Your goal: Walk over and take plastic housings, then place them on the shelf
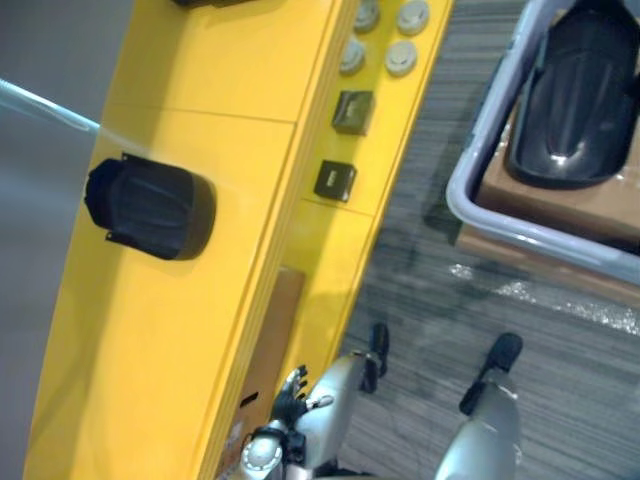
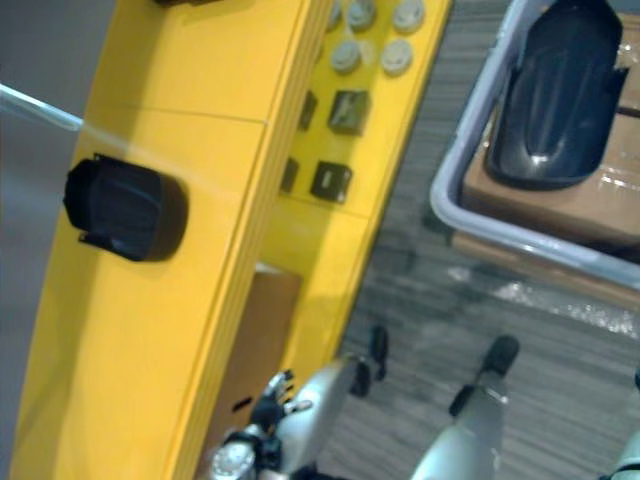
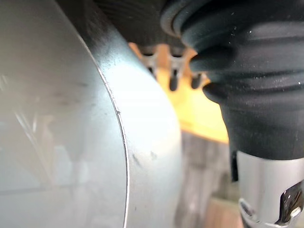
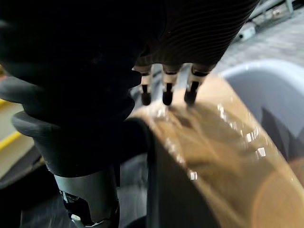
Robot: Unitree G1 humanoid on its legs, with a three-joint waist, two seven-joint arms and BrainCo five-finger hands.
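Two black plastic housings to track: the shelved housing (image 1: 150,208) lies on the yellow shelf's (image 1: 200,360) top board, toward the long edge away from the lower tiers. The bin housing (image 1: 575,95) rests on cardboard (image 1: 590,205) inside the grey bin (image 1: 478,212). Both hands are empty. Your left hand (image 3: 174,73) hangs with fingers straight beside the shelf, and your right hand (image 4: 167,89) has fingers straight, with a brown surface and the bin wall past the tips. Likely the fetch step: one housing is up, one waits. Your next move is to turn to the bin, close in, reach over the rim and grip the smooth curved shell, probably two-handed. Hard to read: the right thumb is out of sight, the bin housing is cut off at the frame edge, and a dark item (image 1: 215,2) at the board's far end is clipped, so no name. Grey round parts (image 1: 400,55) and small dark boxes (image 1: 335,180) sit on a lower tier.
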